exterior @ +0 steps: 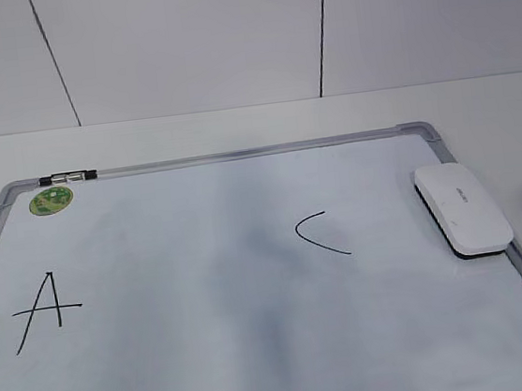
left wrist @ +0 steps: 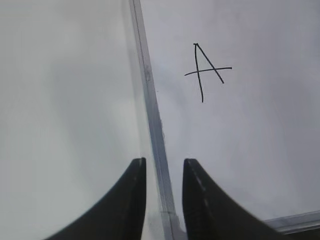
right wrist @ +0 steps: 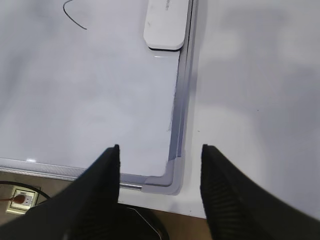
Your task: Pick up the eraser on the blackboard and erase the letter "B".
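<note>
**Eraser at the board's right edge, no "B" between the "A" and the "C"**

A white table [exterior: 234,128] fills the scene and carries the blackboard [exterior: 259,347], which is in fact a white dry-erase surface inside a grey metal frame with rounded corners. Behind the table stands a pale panelled wall [exterior: 187,43] with thin dark seams. In the right wrist view a strip of brown floor shows past the table's near edge, with a wall socket [right wrist: 20,197] and a cable plugged into it.

On the board, a round green sticker [exterior: 51,200] sits in the far left corner, just below a small black and silver clip [exterior: 68,178] on the frame. A slanted letter "A" [exterior: 43,310] is drawn at the left and an open curved letter "C" [exterior: 320,233] right of centre. The area between them carries only a faint grey smudge; no "B" can be made out.

The eraser [exterior: 462,207] lies flat on the board against the right side of the frame, white top up, dark underside just showing along its edge, well apart from the "C".

The left gripper [left wrist: 164,167] hangs over the board's left frame rail, its fingers [left wrist: 131,200] narrowly parted and holding nothing. The right gripper [right wrist: 160,150] hangs over the board's near right corner, fingers [right wrist: 100,185] spread wide and empty, with the eraser farther along the same rail.
</note>
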Available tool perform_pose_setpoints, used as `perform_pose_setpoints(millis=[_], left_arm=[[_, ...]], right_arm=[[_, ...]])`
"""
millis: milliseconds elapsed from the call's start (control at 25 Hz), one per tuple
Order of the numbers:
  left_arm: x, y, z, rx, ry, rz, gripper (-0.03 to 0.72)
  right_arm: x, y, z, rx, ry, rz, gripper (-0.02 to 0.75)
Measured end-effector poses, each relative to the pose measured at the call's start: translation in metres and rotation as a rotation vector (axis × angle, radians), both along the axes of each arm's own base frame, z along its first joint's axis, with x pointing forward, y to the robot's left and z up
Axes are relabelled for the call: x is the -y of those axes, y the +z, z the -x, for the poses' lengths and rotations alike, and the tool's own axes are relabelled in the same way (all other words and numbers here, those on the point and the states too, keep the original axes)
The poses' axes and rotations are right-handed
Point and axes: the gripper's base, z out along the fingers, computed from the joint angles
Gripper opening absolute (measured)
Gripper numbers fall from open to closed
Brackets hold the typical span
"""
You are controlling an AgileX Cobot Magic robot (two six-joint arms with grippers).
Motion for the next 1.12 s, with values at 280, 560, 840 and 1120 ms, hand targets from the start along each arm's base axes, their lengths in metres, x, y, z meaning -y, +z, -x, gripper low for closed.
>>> perform_pose_setpoints(millis=[280,560,840,1120], left_arm=[[0.004,-0.015,0.027,0.128,-0.009,-0.008,0.199],[0.012,-0.022,0.050,0.217,-0.042,0.028,0.199],[0.015,-0.024,0.081,0.372,-0.052,-0.003,0.199],[0.013,-0.044,0.079,0.345,-0.043,-0.021,0.199]], right_arm=[[0.003,-0.026,0.016,0.038,0.047,0.040,0.389],[0.005,-0.041,0.032,0.135,0.071,0.055,0.389],[0.008,-0.057,0.046,0.263,0.065,0.042,0.389],[0.010,-0.064,0.049,0.295,0.056,0.055,0.389]])
